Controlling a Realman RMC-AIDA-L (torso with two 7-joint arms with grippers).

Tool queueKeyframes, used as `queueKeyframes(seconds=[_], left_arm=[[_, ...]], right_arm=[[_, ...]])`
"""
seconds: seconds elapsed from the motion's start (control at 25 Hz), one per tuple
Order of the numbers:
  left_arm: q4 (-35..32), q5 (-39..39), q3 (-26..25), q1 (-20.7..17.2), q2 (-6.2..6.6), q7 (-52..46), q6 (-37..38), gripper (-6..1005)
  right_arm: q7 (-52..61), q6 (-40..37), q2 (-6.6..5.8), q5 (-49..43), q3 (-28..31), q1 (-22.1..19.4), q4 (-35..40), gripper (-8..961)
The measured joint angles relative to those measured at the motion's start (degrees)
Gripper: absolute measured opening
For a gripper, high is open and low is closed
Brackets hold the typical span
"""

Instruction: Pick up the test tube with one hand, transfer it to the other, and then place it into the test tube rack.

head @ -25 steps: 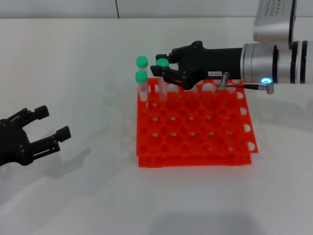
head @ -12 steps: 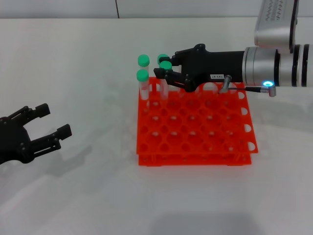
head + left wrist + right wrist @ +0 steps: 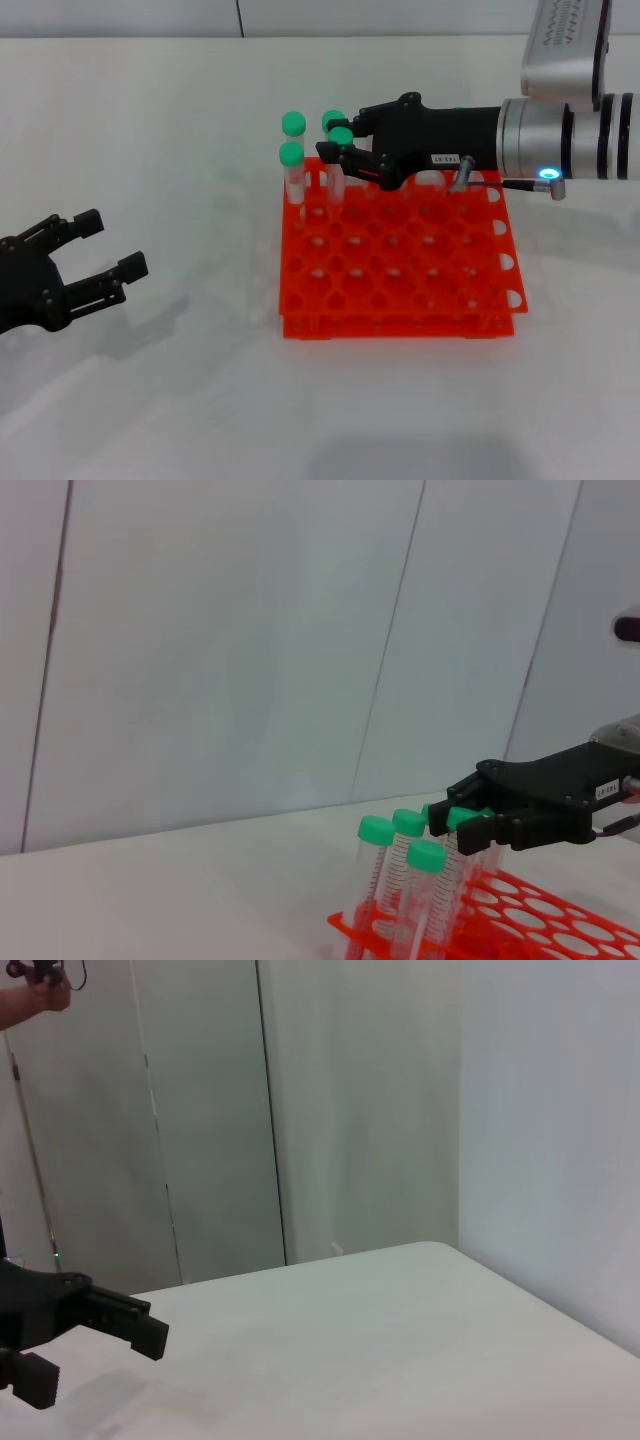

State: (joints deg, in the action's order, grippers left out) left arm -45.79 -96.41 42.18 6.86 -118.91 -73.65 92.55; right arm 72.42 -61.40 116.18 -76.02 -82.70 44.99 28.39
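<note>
**Test tube standing at the rack's far left corner**

Test tube (image 3: pixel 338 158) sits between the jaws of my right gripper (image 3: pixel 345 160), over the far left corner of the orange rack (image 3: pixel 400 260); whether the jaws still pinch it or merely flank it I cannot tell. It is a slim clear tube with a green cap, upright, long axis vertical, cap on top, lower end down in a hole of the second row from the back. Three more green-capped tubes (image 3: pixel 291 170) stand just beside it, so that corner is crowded. In the left wrist view the caps cluster tightly against my gripper's fingertips (image 3: pixel 470 830). Most holes toward the rack's near and right edges are free. My left gripper (image 3: pixel 95 265) hovers with jaws spread and nothing between them, well apart from the rack, over the white table (image 3: pixel 180 400), with wide bare surface around it.
</note>
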Motion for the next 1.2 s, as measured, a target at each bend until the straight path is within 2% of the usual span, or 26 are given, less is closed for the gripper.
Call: queueKeyframes(seconds=[0.88,1.08,1.2], left_arm=[[0.0,0.0,0.0,0.09,0.0,0.0,-0.09,887],[0.0,0.0,0.0,0.09,0.0,0.0,-0.09,887],[-0.02,0.0,0.0,0.08,0.0,0.0,-0.09,887]], right_arm=[[0.45,-0.04,0.0,-0.14,-0.8,0.3,0.4,305],[0.6,-0.52,-0.08,-0.06,-0.6,0.28,0.93,440],[1.93,-1.54,-0.37,-0.04,-0.48,-1.34,3.47,441]])
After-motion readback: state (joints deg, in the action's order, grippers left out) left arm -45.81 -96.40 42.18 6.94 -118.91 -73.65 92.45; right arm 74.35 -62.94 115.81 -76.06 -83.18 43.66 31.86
